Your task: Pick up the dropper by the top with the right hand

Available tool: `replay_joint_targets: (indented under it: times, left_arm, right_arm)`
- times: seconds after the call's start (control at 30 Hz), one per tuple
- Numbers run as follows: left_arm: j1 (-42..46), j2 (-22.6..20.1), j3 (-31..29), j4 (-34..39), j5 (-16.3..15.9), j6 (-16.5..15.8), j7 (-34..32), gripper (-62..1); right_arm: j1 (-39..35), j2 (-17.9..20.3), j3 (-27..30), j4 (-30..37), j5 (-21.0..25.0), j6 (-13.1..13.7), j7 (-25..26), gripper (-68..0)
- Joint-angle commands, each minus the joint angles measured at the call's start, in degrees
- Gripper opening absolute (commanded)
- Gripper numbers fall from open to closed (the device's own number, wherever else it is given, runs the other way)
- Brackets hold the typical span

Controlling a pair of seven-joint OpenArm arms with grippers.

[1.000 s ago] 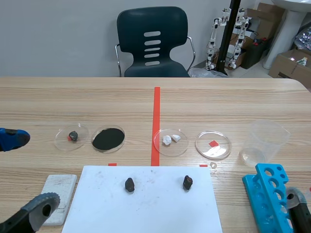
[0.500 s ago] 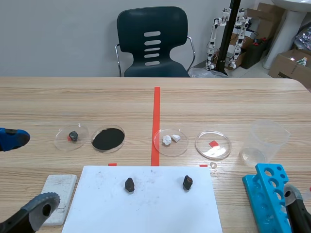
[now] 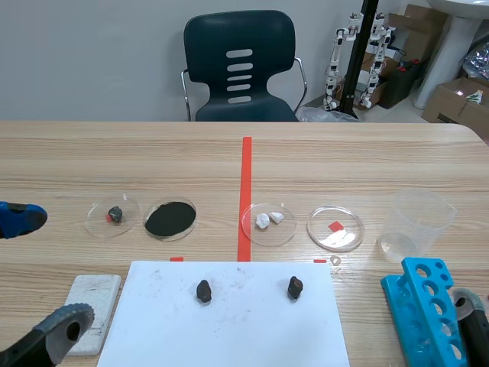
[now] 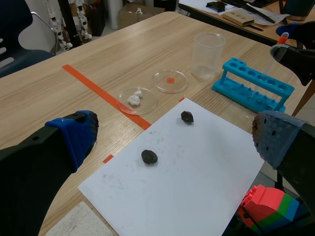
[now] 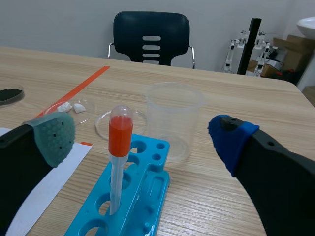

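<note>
The dropper [image 5: 120, 135] leans at a slant in a hole of the blue rack [image 5: 147, 189], near the right front corner of the bench [image 3: 114, 160]. It sits between the two fingers of the right claw [image 5: 142, 140], a little ahead of them. It is closer to the finger with the grey-green pad [image 5: 53, 137] than to the one with the blue pad [image 5: 231, 140]. The right claw is spread wide and holds nothing. The dropper's top is an orange-red bulb with a clear tip, and no finger touches it.

The bottom end of the dropper is hidden down in the rack. In the scene view only a small bit of the right claw shows beside the rack, and I cannot make out the dropper there. The left claw [image 4: 174, 140] is spread wide too and holds nothing. It is at the left front side of the bench, with the white paper [image 3: 229, 329] ahead of it.

A clear cup [image 5: 174, 123] stands just past the rack. A row of round dishes runs across the middle of the bench:
- A small dish [image 3: 113, 215] holds a dark lump.
- A black dish [image 3: 170, 219] is full of black stuff.
- A middle dish [image 3: 267, 223] holds white bits.
- A clear dish [image 3: 335, 228] sits over a red mark.

Two dark lumps [image 3: 202, 290] [image 3: 295, 287] lie on the paper.
</note>
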Motion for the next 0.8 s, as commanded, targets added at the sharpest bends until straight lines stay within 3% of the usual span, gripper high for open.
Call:
replay_joint_targets:
  times: [0.0, 0.4, 0.77]
  left_arm:
    - [-0.02, 0.28, -0.17, 0.37, -0.39, -0.07, -0.83, 1.4]
    - [-0.02, 0.28, -0.17, 0.37, -0.39, -0.07, -0.83, 1.4]
    - [-0.02, 0.28, -0.17, 0.37, -0.39, -0.07, -0.83, 1.4]
  right_arm:
    - [0.50, 0.17, 0.02, 0.35, 0.35, 0.00, 1.11, -15.3]
    - [0.50, 0.17, 0.02, 0.35, 0.39, 0.00, 3.23, -33.7]
    - [0.52, 0.17, 0.02, 0.35, 0.42, 0.00, 0.42, -41.9]
